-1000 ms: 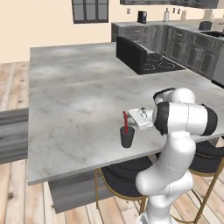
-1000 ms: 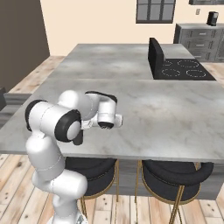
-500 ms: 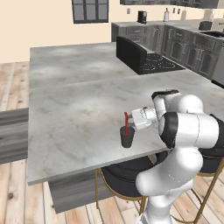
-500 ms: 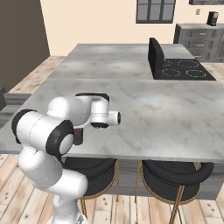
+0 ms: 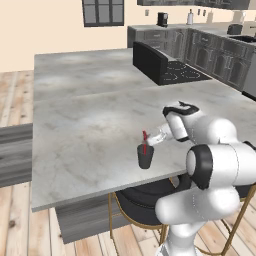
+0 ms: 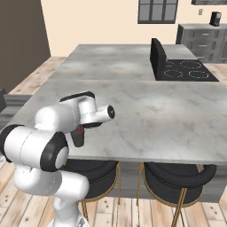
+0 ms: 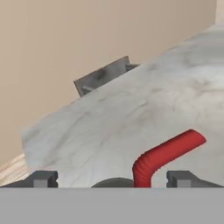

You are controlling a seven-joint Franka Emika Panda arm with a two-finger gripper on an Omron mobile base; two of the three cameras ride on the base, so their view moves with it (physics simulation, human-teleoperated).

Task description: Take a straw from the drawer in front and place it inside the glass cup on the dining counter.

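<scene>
- Near the front edge of the dining counter (image 5: 90, 130), the glass cup (image 5: 145, 156) stands upright so it can receive its load.
- Inside it, the straw (image 7: 164, 155) stands with its bent end poking above the rim.
- Just beside the cup, the gripper (image 7: 111, 178) hovers with jaws spread wide, gripping nothing; the delivery looks finished.

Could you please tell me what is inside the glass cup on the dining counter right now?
The red straw stands in the glass cup, its bent end sticking out above the rim. The straw's lower part is hidden by the cup's dark wall. The open gripper is not holding it.
</scene>
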